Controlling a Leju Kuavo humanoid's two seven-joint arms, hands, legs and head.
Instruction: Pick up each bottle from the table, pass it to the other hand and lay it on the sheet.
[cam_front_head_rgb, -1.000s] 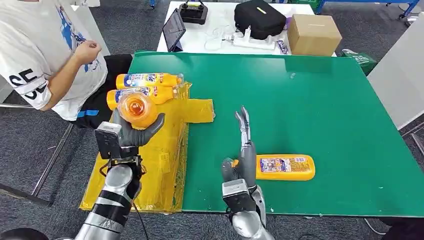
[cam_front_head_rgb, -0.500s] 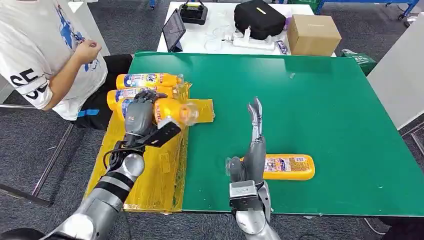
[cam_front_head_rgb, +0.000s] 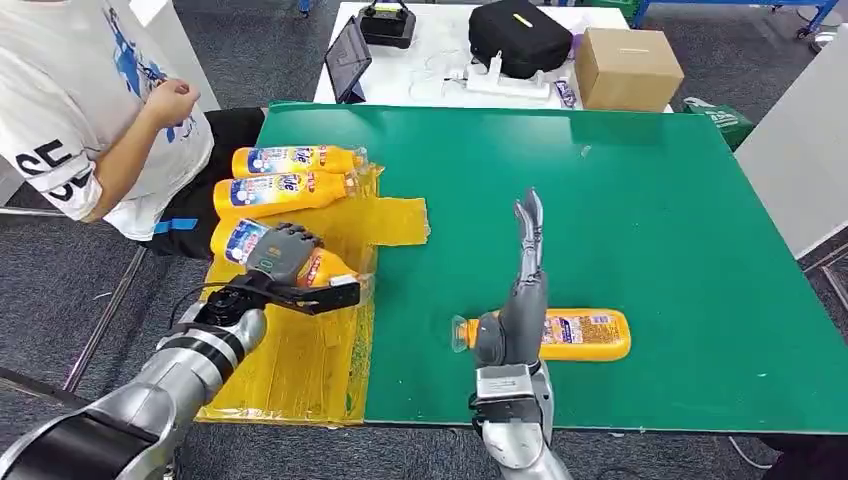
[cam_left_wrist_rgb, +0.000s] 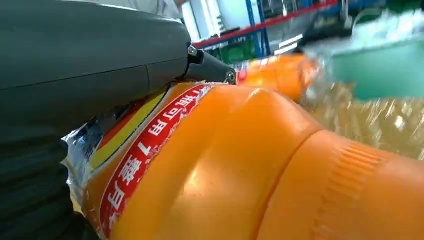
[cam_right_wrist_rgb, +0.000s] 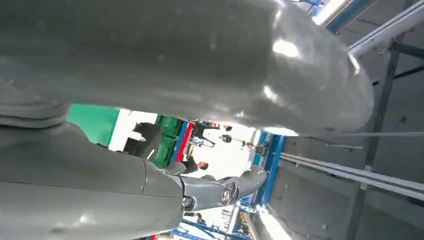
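My left hand (cam_front_head_rgb: 283, 262) grips an orange bottle (cam_front_head_rgb: 240, 240) and holds it lying low on the yellow sheet (cam_front_head_rgb: 310, 360), at a slant to two more orange bottles (cam_front_head_rgb: 283, 190) on the sheet's far end. The left wrist view has the held bottle (cam_left_wrist_rgb: 240, 165) close up under my left hand (cam_left_wrist_rgb: 90, 65). A fourth orange bottle (cam_front_head_rgb: 580, 334) lies on the green table (cam_front_head_rgb: 640, 220) near its front edge. My right hand (cam_front_head_rgb: 522, 280) stands upright in front of that bottle's neck end, fingers straight up, holding nothing; my right hand (cam_right_wrist_rgb: 190, 65) has fingers apart in its wrist view.
A person in a white shirt (cam_front_head_rgb: 90, 110) sits at the table's left side, close to the sheet. Behind the green table a white table (cam_front_head_rgb: 440, 70) carries a black bag, a cardboard box (cam_front_head_rgb: 626, 66) and a tablet.
My left hand has brought its bottle down from raised in the air, turned it sideways and lowered it onto the sheet. The right hand has shifted slightly right and further up.
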